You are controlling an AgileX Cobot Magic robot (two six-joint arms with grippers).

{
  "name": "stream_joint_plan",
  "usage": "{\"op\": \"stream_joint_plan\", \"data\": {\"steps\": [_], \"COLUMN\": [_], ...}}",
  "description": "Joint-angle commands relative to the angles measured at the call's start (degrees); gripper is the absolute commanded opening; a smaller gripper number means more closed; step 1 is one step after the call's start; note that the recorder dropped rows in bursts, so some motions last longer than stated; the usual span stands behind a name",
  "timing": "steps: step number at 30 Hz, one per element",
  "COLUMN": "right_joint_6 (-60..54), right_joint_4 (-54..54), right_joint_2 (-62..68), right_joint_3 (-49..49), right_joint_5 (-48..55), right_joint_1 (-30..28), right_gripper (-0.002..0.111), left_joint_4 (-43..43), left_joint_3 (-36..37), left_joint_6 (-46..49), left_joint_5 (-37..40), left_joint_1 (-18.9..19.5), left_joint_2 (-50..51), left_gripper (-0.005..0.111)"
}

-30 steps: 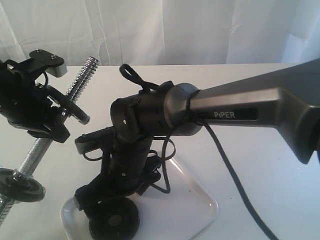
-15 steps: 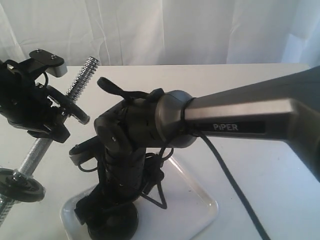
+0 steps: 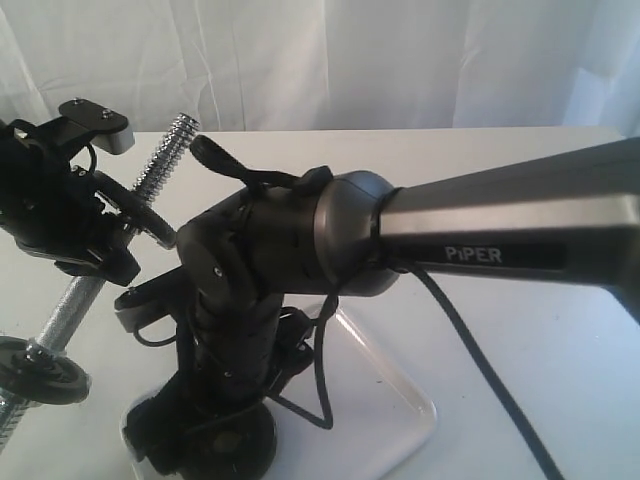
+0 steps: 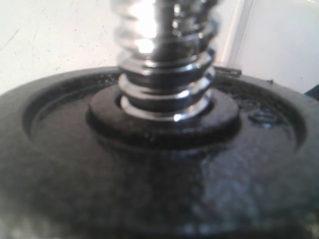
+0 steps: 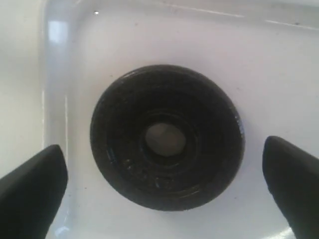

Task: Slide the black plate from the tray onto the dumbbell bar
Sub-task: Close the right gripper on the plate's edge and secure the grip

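Right gripper (image 5: 164, 169): low over the tray (image 5: 279, 74), pointing down at it. Jaws spread wide, one dark fingertip on each side of the black plate (image 5: 167, 137), both clear of its edge. Holding nothing.

Black plate: lies flat in the white tray near one rim, white showing through the centre hole. In the exterior view it sits at the tray's near corner, mostly hidden under the right arm's wrist.

Left gripper (image 3: 120, 225): at the dumbbell bar (image 3: 165, 160), beside a glossy black disc (image 4: 149, 174) threaded on it. Jaws most likely grip something.

Dumbbell bar: slanted, left of the tray and apart from it, with its coarse threaded end bare. A second disc (image 3: 40, 370) sits near the lower end.

White surface (image 3: 539, 151) carries the tray.
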Motion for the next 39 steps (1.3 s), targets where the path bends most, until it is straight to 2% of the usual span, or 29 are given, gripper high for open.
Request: {"op": "stream_joint_plan", "data": {"steps": [1, 10, 39], "right_joint_6": [-0.6, -0.3, 1.0], "right_joint_4": [-0.8, -4.7, -6.1], "right_joint_2": [0.5, 1.9, 1.9], "right_joint_3": [0.1, 0.1, 0.2], "right_joint_5": [-0.9, -1.7, -2.2], "right_joint_1": [1.1, 1.1, 2.7], "right_gripper": [0.105, 0.105, 0.105], "left_joint_4": [-3.6, -3.6, -3.6], "left_joint_3": [-2.1, -2.1, -2.1], "left_joint_6": [-0.5, -0.5, -0.5], "left_joint_5": [-1.0, -1.0, -1.0], "left_joint_1": [0.0, 0.0, 0.0], "left_joint_2": [-3.1, -3.1, -3.1], "left_gripper": [0.0, 0.0, 0.0]}}
